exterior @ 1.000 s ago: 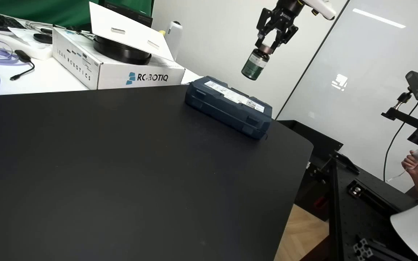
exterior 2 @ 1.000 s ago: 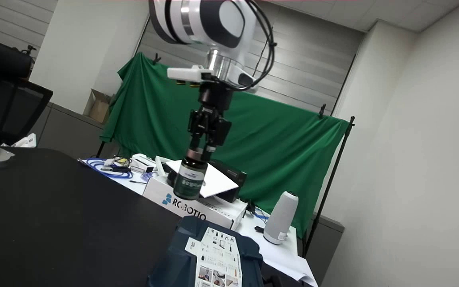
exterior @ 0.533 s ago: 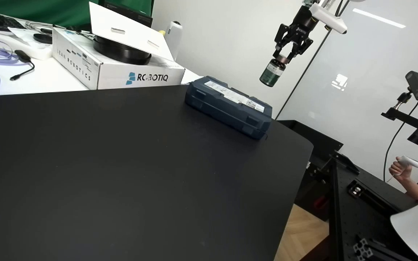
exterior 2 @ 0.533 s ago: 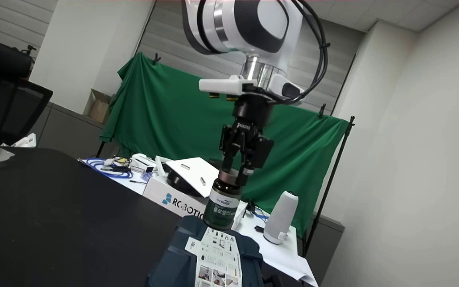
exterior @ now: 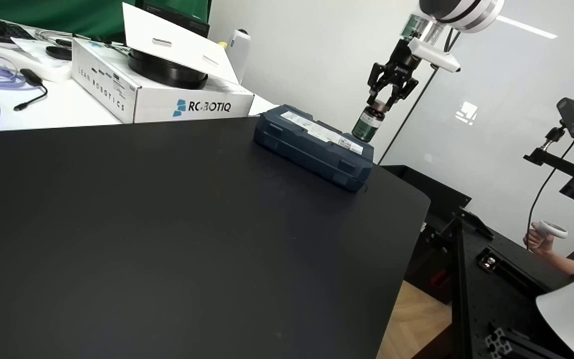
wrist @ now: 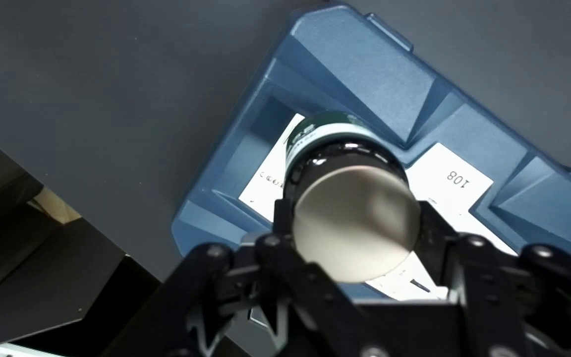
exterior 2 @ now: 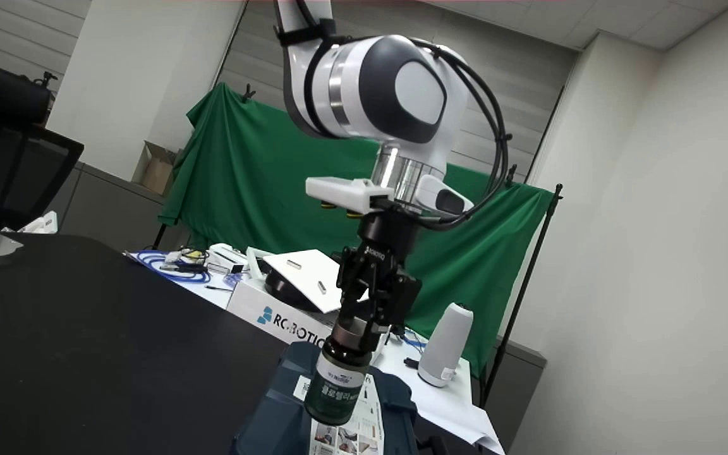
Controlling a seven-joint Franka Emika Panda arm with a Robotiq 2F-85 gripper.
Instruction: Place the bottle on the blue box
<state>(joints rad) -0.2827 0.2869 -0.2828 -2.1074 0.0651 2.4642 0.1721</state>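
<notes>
The bottle has a brownish metallic cap, a pale label and a dark green body. It shows in both exterior views (exterior: 365, 126) (exterior 2: 337, 387) and in the wrist view (wrist: 337, 130). My gripper (exterior: 379, 103) is shut on its cap, with one finger on each side, as the wrist view (wrist: 356, 220) shows. The navy-blue box (exterior: 312, 149) lies flat on the dark table, with a white label strip on top. In the wrist view (wrist: 370, 74) the bottle is over the strip near one end of the box. Whether its base touches the lid, I cannot tell.
The dark table (exterior: 167, 224) ends close to the box's right end in an exterior view. A white Robotiq box (exterior: 192, 105) stands behind, carrying a white panel and a black round object. A grey-white cylindrical device (exterior 2: 446, 344) stands on the white table beyond.
My gripper has carried the bottle towards the box's right end, as an exterior view shows, then lowered it towards the lid. The grip is unchanged and the box has not moved.
</notes>
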